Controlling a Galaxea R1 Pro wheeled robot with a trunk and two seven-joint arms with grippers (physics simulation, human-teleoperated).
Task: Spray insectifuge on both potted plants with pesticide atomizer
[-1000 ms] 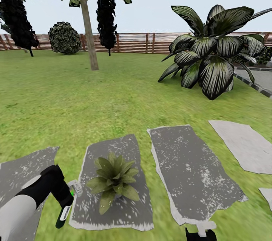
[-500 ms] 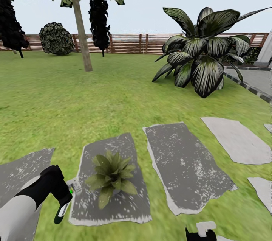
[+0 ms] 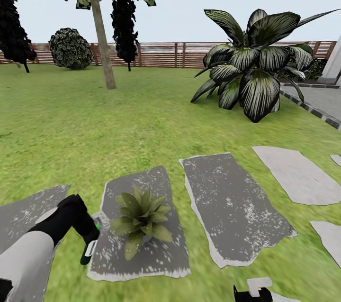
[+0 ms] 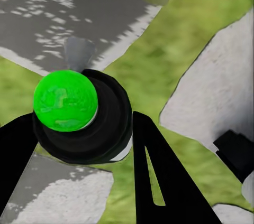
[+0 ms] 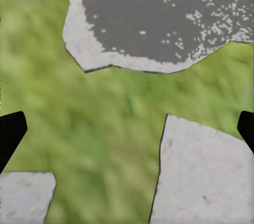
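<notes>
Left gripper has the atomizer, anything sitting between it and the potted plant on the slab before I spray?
Nothing visible does. The left gripper holds the atomizer right beside the potted plant, with bare grey slab between them. Its nozzle looks aimed toward the leaves.

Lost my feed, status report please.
Left gripper shut on atomizer, beside potted plant on grey slab. Right gripper open over grass. Nothing in the way.
</notes>
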